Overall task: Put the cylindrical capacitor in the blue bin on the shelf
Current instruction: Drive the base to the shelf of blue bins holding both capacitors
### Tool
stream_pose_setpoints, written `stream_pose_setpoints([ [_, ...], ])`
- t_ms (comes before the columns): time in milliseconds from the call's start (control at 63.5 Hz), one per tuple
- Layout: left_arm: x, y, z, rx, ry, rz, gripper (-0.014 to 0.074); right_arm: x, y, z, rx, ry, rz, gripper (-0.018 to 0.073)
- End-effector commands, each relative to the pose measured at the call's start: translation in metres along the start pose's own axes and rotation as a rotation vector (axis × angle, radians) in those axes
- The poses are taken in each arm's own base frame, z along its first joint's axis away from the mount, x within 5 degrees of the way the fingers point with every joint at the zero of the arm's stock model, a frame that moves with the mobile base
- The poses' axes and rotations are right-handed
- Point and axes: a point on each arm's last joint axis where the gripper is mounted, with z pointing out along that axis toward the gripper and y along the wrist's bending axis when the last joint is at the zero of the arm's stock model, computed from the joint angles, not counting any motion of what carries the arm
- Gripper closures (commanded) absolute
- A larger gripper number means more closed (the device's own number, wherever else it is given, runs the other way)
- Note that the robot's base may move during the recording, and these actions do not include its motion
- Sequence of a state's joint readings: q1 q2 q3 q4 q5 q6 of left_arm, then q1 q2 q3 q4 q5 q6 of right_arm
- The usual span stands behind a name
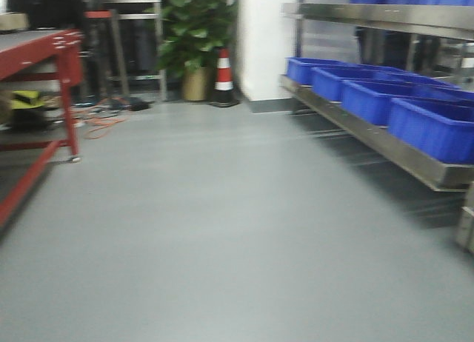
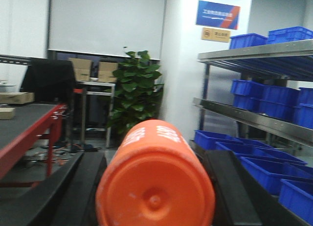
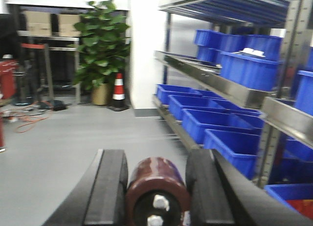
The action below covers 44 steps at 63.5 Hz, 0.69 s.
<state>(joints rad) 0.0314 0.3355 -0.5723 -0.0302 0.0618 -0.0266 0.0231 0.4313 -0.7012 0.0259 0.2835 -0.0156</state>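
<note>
Rightward, shelf lip (image 1: 363, 133) along open floor (image 1: 222, 223).

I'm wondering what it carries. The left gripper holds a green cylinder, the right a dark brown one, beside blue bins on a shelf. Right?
Not quite. The left gripper holds an orange cylinder, not a green one; the left wrist view shows it. The right gripper does hold a dark brown cylinder, beside blue bins on the shelf.
</note>
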Motion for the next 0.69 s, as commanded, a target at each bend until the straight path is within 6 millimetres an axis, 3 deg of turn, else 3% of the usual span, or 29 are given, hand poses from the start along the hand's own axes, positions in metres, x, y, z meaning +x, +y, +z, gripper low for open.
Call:
stream_pose_setpoints([
  [0, -0.0035, -0.0004, -0.0015, 0.005, -0.033, -0.009, 0.0708, -0.0023, -0.0003, -0.0007, 0.003, -0.025, -0.014, 0.0727],
  [678, -0.0035, -0.0004, -0.0015, 0.005, -0.033, -0.009, 0.0708, -0.0023, -0.0003, -0.0007, 0.003, -0.025, -0.014, 0.0727],
])
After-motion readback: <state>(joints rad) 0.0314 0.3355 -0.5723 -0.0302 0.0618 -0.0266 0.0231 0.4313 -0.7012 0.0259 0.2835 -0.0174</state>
